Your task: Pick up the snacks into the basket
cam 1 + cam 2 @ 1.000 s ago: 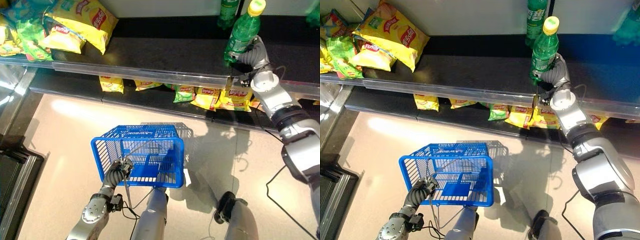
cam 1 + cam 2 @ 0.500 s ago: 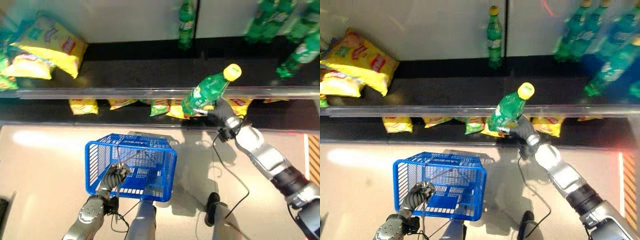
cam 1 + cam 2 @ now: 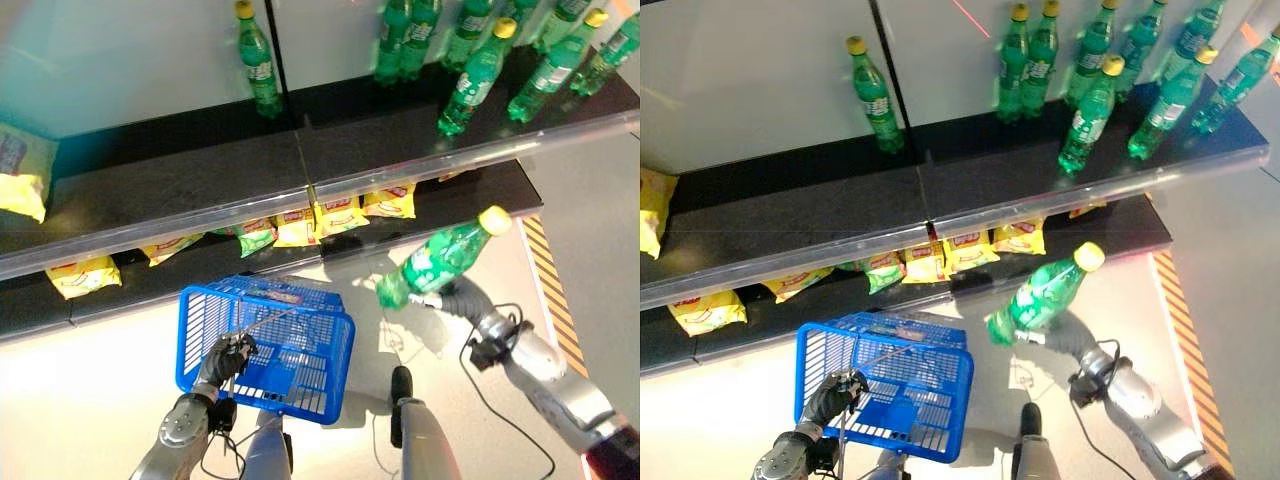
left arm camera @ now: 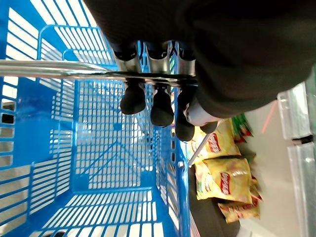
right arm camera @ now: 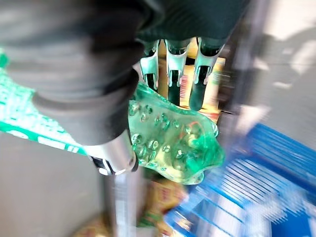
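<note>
Right of the basket, above the floor, we see the right hand [image 3: 458,297] with fingers [image 5: 171,74] and thumb wrapped round the lower body of a green bottle [image 3: 436,259]. Its long axis lies tilted: yellow cap up and to the robot's right, toward the shelf; rounded base down and to the left, toward the basket. We note clear green plastic, a dimpled bottom, and a green-and-white label round the middle. In the right wrist view the bumpy base pokes out past the fingers. It hangs clear of both shelf and basket, its base just beside the basket's right rim but not over it.

We see the blue basket [image 3: 205,325], a slotted plastic type, held off the floor at lower left. The left hand [image 3: 224,358] is clenched round its thin metal handle [image 4: 59,69]; the left wrist view shows dark fingertips [image 4: 162,106] curled over the bar, with the basket's inside below them. We spot no goods in the part of the basket that shows.

Behind, the upper shelf [image 3: 180,185] carries a single green bottle [image 3: 258,62] standing upright at the back and a group of green bottles [image 3: 1100,75] further right, with a yellow bag [image 3: 20,180] at the far left. On the lower shelf, yellow snack bags [image 3: 335,215] lie in a row, with one green bag [image 3: 256,238] among them.
</note>
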